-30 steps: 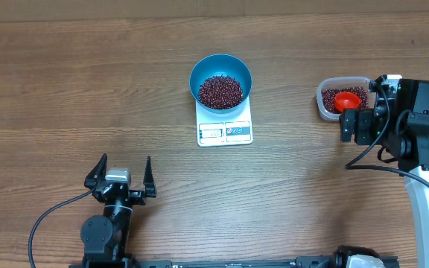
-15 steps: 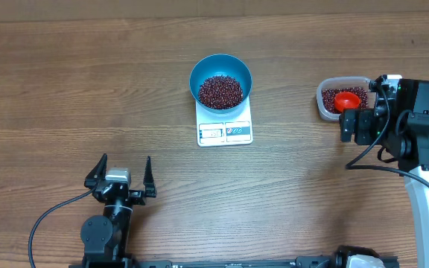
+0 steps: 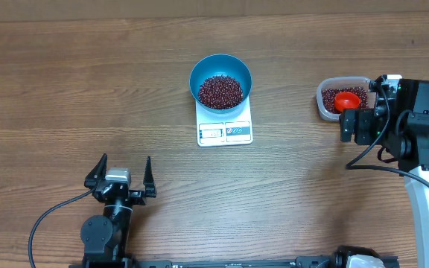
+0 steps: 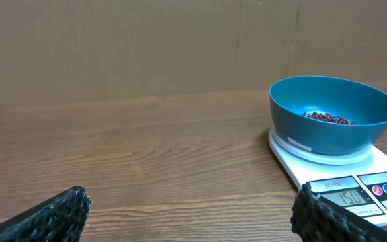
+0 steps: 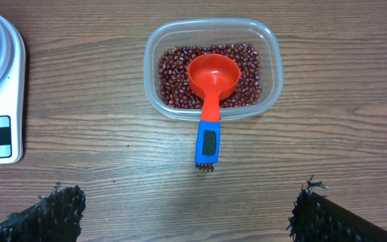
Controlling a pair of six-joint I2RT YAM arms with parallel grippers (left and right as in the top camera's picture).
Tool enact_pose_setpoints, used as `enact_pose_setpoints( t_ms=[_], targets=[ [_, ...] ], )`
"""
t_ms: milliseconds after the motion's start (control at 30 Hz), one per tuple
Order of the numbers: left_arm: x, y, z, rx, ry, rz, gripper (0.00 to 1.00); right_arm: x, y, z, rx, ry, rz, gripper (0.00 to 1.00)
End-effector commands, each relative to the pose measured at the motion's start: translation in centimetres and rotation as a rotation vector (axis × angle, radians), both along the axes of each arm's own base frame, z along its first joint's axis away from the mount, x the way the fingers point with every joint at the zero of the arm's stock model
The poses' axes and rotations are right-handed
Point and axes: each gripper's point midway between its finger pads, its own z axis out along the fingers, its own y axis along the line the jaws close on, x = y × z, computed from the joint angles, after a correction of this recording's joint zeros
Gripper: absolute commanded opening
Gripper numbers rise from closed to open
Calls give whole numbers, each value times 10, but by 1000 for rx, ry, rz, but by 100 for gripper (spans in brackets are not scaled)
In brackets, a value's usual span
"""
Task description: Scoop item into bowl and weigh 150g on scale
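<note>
**Ana:** Pincers first: how do they stand?

**Ben:** Both are released and hold nothing. The left pincer is held well above the near side of the table, with its two fingers spread wide and bare wood between them. The right pincer hangs above the table's right side, also spread wide, and nothing touches its fingertips.

**Ana:** What lies closest to the right one?

**Ben:** A red scoop. Its blue handle has a black insert and sticks out over the rim of a clear tub towards the pincer, ending just short of the gap between the fingers. The round cup of the scoop rests on the tub beans, which cover the tub floor.

**Ana:** And the left one?

**Ben:** It has nothing near it. It faces across open wood towards the scale, which is well apart from it.

**Ana:** So where is the weighed lot?

**Ben:** The beans lie heaped in the blue bowl. The bowl stands upright on the white scale at the middle of the table, towards the far side. It covers the back part of the platform and leaves the front strip clear.

**Ana:** Can you read the strip?

**Ben:** In the left wrist view the display looks like one, five, zero. Coloured round buttons sit beside it.

**Ana:** How far is the tub from the scale?

**Ben:** It is off to the right, well apart, with bare wood between them.
</note>
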Motion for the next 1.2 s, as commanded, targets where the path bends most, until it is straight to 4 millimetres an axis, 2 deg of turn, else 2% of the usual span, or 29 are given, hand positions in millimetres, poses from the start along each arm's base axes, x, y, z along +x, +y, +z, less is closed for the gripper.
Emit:
enact_pose_setpoints(
  t_ms=[0, 500, 633, 767, 900, 1000, 1067, 1167],
  targets=[
    [0, 2, 0, 22, -7, 8, 99, 5, -2, 14, -10, -37, -7, 100],
    [0, 2, 0, 22, -7, 8, 100, 5, -2, 14, -10, -35, -7, 100],
    [0, 2, 0, 22, -7, 8, 99, -1, -1, 25, -14, -71, -7, 100],
    [0, 2, 0, 22, -7, 8, 100, -10, 4, 46, -7, -145, 5, 100],
    [0, 2, 0, 22, -7, 8, 99, -9, 21, 82, 43, -323, 75, 100],
    [0, 2, 0, 22, -7, 8, 100, -7, 39, 100, 92, -471, 160, 100],
    [0, 2, 0, 22, -7, 8, 99, -8, 48, 100, 112, -553, 208, 100],
    [0, 2, 0, 22, -7, 8, 99, -12, 63, 88, 145, -657, 286, 100]
  ],
)
